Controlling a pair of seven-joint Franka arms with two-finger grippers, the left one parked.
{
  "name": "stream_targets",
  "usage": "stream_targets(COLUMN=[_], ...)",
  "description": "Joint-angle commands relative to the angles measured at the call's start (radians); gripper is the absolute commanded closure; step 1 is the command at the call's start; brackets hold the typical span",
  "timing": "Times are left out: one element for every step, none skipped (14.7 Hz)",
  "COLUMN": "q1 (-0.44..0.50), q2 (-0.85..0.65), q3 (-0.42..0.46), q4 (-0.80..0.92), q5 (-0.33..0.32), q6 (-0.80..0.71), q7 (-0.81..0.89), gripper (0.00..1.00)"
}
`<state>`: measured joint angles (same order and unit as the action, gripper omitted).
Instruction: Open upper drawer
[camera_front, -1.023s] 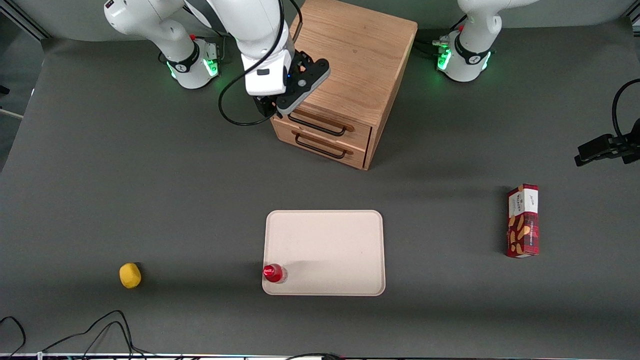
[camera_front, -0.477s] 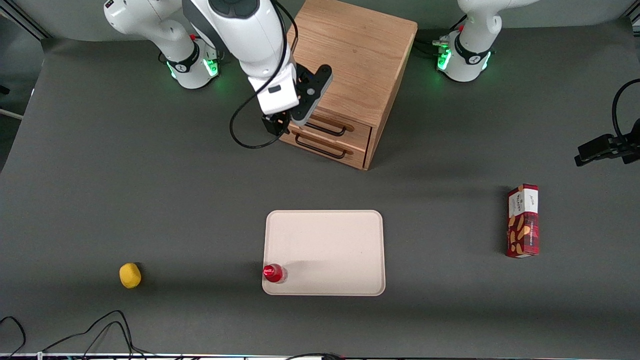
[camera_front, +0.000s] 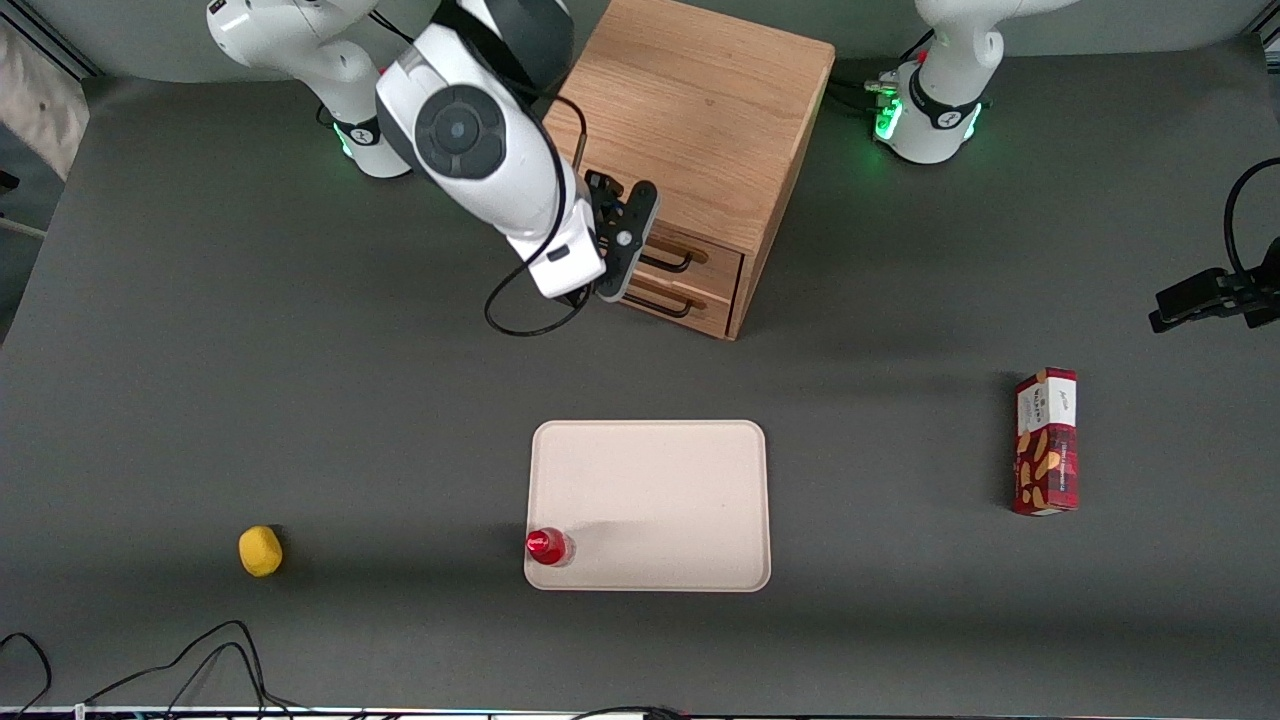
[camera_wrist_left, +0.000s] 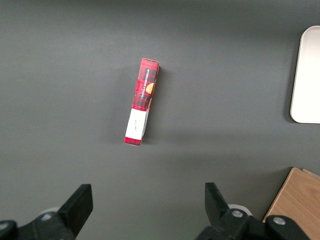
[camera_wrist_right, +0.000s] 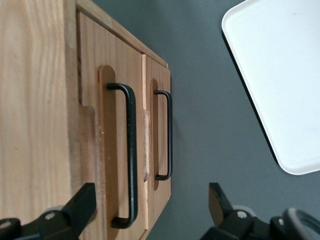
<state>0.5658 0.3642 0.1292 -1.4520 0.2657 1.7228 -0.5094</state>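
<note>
The oak cabinet (camera_front: 700, 110) stands at the back of the table with both drawers facing the front camera. The upper drawer (camera_front: 712, 262) looks closed, and its black bar handle (camera_front: 668, 264) is partly covered by my hand. In the right wrist view the upper drawer's front (camera_wrist_right: 116, 135) and handle (camera_wrist_right: 131, 150) lie beside the lower drawer's handle (camera_wrist_right: 169, 135). My right gripper (camera_front: 615, 262) hangs in front of the drawer fronts, at the handles' end toward the working arm. It is open and empty (camera_wrist_right: 150, 207), and the end of the upper handle shows between its fingertips (camera_wrist_right: 81, 202).
A beige tray (camera_front: 650, 480) lies nearer the front camera than the cabinet, with a red-capped bottle (camera_front: 548, 546) on its corner. A yellow object (camera_front: 260, 551) lies toward the working arm's end. A red box (camera_front: 1046, 441) lies toward the parked arm's end.
My right gripper has come off the cabinet's top corner, moved down and nearer the front camera, and turned to face the drawer fronts. The drawers have not moved.
</note>
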Motion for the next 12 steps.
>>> stream_targets(q1=[-0.009, -0.007, -0.007, -0.006, -0.003, 0.000, 0.003, 0.006, 0.006, 0.006, 0.006, 0.006], q2=[0.018, 0.025, 0.030, 0.039, 0.042, 0.050, 0.055, 0.062, 0.067, 0.068, 0.070, 0.071], q3=[0.000, 0.000, 0.000, 0.000, 0.000, 0.001, 0.003, 0.003, 0.004, 0.009, 0.010, 0.010], q4=[-0.004, -0.004, -0.004, -0.004, -0.004, -0.005, -0.005, -0.005, -0.007, -0.010, -0.016, -0.021], q5=[0.032, 0.033, 0.033, 0.033, 0.033, 0.032, 0.032, 0.032, 0.032, 0.032, 0.030, 0.030], q6=[0.004, 0.004, 0.006, 0.006, 0.009, 0.021, 0.027, 0.027, 0.032, 0.035, 0.038, 0.046], q7=[-0.061, -0.061, -0.061, -0.061, -0.061, -0.061, -0.060, -0.058, -0.057, -0.058, -0.057, -0.058], gripper=[0.00, 0.00, 0.00, 0.00, 0.00, 0.00, 0.00, 0.00, 0.00, 0.00, 0.00, 0.00])
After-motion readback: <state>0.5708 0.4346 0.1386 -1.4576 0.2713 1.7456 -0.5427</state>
